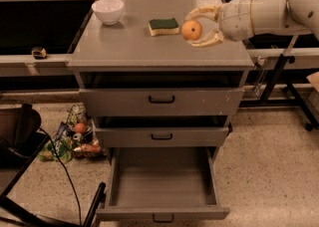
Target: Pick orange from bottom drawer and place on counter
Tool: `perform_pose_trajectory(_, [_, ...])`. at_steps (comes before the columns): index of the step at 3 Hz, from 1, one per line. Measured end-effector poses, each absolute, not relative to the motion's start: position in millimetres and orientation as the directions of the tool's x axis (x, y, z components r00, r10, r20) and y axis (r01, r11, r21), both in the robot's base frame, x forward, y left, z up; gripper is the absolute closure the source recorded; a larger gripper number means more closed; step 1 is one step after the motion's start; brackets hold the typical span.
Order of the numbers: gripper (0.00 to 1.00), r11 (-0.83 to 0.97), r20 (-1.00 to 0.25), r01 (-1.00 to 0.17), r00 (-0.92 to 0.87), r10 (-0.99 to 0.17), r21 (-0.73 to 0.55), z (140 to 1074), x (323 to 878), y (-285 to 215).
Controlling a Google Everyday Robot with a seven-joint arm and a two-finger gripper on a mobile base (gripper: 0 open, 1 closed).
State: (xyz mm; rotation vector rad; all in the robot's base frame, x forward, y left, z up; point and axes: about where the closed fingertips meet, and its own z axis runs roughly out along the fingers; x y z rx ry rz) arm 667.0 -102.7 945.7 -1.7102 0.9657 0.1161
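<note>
– While the orange (192,30) is off the floor of the bottom drawer (162,183), which stands open with nothing in it, where exactly is it?

– It is in the gripper (192,30), over the right part of the tabletop (129,47). The fingers (205,11) curve round it, one on the far side and one on the near side, and pinch it between them.

– Which way does the arm come in?

– It comes in from the right, roughly level. The orange is at the left end of the fingers, out past the wrist.

– What are its neighbours?

– The sponge (164,26) is just to its left and not touching it. The bowl (108,10) is well apart, at the far left corner.

– What is the deciding relation for setting it down?

– It is the vertical one. The tabletop lies directly under the orange, with bare surface on the near side. I cannot tell whether the fruit hangs above the surface or already grazes it.

– Your judgement?

– Lower it straight down and do not drift left, to keep clear of the sponge. An orange is round, so it may roll if dropped from any height. The right edge is not far off.
</note>
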Motion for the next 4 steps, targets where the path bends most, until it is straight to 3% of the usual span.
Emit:
perform_pose_trajectory(2, [1.0, 0.003, -0.562, -0.661, 0.635, -0.53, -0.75, 938, 681, -97])
perform_pose_trajectory(4, [1.0, 0.324, -0.787, -0.755, 0.391, -0.477, -0.571, 916, 748, -79])
